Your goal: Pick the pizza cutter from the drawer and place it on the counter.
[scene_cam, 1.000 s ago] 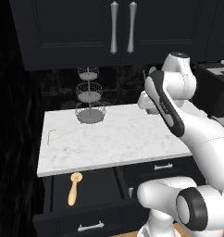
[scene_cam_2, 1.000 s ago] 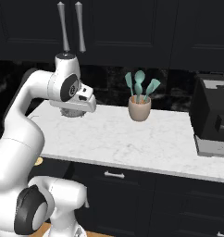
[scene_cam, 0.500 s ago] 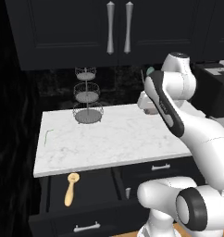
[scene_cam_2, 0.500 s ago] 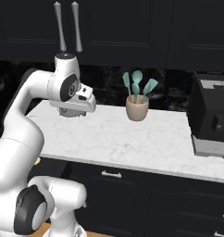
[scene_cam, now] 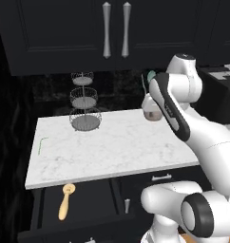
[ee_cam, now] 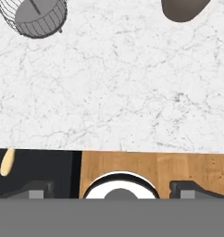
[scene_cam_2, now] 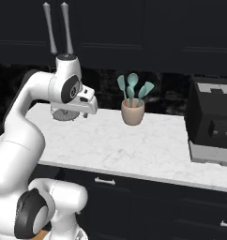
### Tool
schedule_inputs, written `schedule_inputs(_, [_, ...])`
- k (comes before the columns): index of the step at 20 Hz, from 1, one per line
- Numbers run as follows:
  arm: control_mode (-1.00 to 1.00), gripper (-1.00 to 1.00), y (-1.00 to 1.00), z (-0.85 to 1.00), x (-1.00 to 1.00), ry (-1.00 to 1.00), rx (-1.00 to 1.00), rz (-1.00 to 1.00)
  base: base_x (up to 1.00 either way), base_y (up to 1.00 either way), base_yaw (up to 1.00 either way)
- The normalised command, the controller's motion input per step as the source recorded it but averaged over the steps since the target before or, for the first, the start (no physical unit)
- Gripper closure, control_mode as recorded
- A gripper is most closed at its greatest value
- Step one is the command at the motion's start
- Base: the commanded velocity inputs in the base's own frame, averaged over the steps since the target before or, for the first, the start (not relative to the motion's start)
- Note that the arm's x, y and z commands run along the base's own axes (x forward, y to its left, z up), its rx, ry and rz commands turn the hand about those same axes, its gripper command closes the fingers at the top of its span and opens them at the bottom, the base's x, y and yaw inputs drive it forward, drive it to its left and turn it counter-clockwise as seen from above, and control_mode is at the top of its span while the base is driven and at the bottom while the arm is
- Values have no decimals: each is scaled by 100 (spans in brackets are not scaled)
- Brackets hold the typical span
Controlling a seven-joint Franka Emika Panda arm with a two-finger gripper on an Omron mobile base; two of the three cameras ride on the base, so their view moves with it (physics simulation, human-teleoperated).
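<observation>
Left base view: I'm seeing the cutter [scene_cam: 66,206] lying in the open drawer [scene_cam: 95,199] below the counter's [scene_cam: 121,147] front-left corner; jaws are hanging released, empty.

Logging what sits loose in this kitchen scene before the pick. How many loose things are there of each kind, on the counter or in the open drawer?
Pizza cutter, in the drawer: 1
Wire tiered stand: 1
Utensil cup: 1
Teal utensils in the cup: 4
Thin green stick: 1
Black appliance: 1
Total: 9
</observation>
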Motion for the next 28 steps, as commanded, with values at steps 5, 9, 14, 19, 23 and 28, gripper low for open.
schedule_inputs(5, [100,-100,0,0,0,0,0,0,53,-28,0])
schedule_inputs(9, [100,-100,0,0,0,0,0,0,34,-40,1])
schedule_inputs(14, [100,-100,0,0,0,0,0,0,0,-10,1])
schedule_inputs(19, [100,-100,0,0,0,0,0,0,0,0,0])
schedule_inputs(23, [-100,-100,0,0,-1,0,0,0,0,0,0])
schedule_inputs(28, [-100,-100,61,-14,-26,0,0,0,0,0,0])
